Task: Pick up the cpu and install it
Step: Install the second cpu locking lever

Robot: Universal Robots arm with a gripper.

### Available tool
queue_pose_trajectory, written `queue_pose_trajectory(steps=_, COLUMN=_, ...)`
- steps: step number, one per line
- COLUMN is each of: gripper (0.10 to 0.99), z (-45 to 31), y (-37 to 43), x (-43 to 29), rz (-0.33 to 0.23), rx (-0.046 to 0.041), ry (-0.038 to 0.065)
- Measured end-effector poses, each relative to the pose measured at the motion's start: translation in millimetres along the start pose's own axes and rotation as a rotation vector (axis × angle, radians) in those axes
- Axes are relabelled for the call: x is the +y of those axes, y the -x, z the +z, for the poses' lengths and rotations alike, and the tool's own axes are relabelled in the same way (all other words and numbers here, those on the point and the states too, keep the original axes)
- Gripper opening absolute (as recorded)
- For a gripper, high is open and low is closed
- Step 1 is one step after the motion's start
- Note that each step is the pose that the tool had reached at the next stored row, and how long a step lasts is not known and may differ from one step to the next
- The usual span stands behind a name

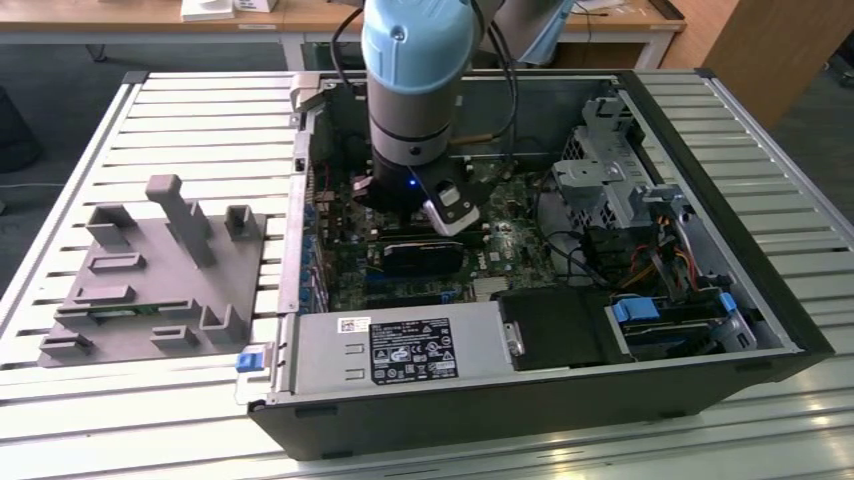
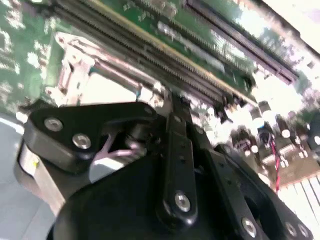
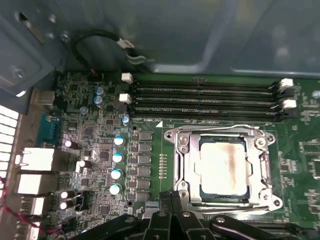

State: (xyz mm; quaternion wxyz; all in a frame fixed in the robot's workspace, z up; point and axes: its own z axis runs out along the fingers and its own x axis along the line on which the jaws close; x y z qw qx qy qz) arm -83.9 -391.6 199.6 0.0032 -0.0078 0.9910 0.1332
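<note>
Tool tips hidden beside socketed cpu

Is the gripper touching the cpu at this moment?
Apart. In the first wrist view the cpu sits in the socket frame with its top uncovered, and the gripper ends short of it over the frame's edge.

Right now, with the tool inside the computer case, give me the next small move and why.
Probably lift the tool straight up a little. In the first wrist view the chip already lies flat inside the metal socket frame, and the tool sits at the frame's edge rather than over the chip. Memory slots run beside the socket, so rising seems safer than sliding.
</note>
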Motion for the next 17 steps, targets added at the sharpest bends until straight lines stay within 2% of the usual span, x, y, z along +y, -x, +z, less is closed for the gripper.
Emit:
queue_pose_trajectory(steps=7, gripper=0.106, z=-16.0, y=0.0, x=4.4, rz=0.0, rx=-0.0008, ry=0.0)
queue_pose_trajectory(steps=15, gripper=0.106, z=-39.8, y=0.2, x=11.1, rz=0.0, rx=-0.0007, ry=0.0)
queue_pose_trajectory(steps=17, gripper=0.106, z=-41.9, y=0.2, x=11.7, rz=0.0, rx=-0.0007, ry=0.0)
